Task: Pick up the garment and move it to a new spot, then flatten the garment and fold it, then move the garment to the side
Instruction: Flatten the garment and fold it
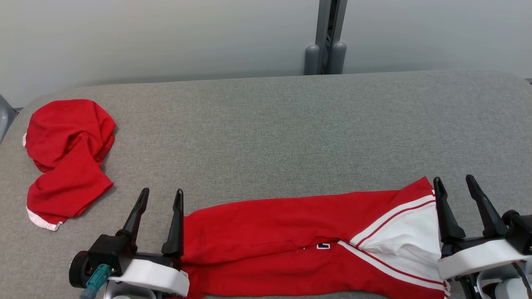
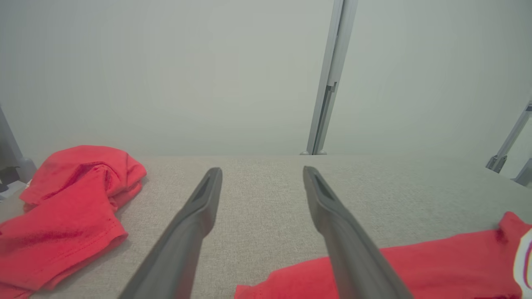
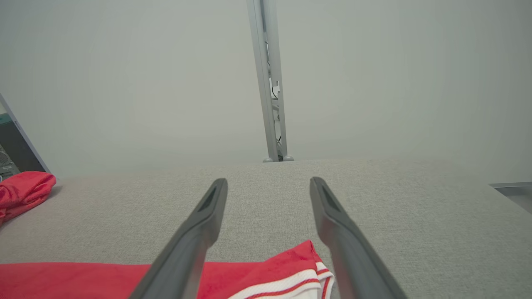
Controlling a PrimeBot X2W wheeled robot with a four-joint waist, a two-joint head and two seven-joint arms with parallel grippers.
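Note:
A red garment point(image 1: 291, 241) with white panels and red-striped trim lies stretched along the near edge of the grey table point(image 1: 270, 124). It reappears in the left wrist view point(image 2: 436, 265) and the right wrist view point(image 3: 270, 274). My left gripper point(image 1: 160, 197) stands open just past its left end, fingers apart and empty. At its right end, by the white panel, my right gripper point(image 1: 455, 185) is open too, holding nothing. The same spread fingers show in each wrist view: left gripper point(image 2: 262, 172), right gripper point(image 3: 268, 182).
A second red garment point(image 1: 66, 158) lies crumpled at the table's far left, also in the left wrist view point(image 2: 70, 207) and at the left edge of the right wrist view point(image 3: 23, 191). A grey post point(image 1: 326, 37) stands behind the table against the pale wall.

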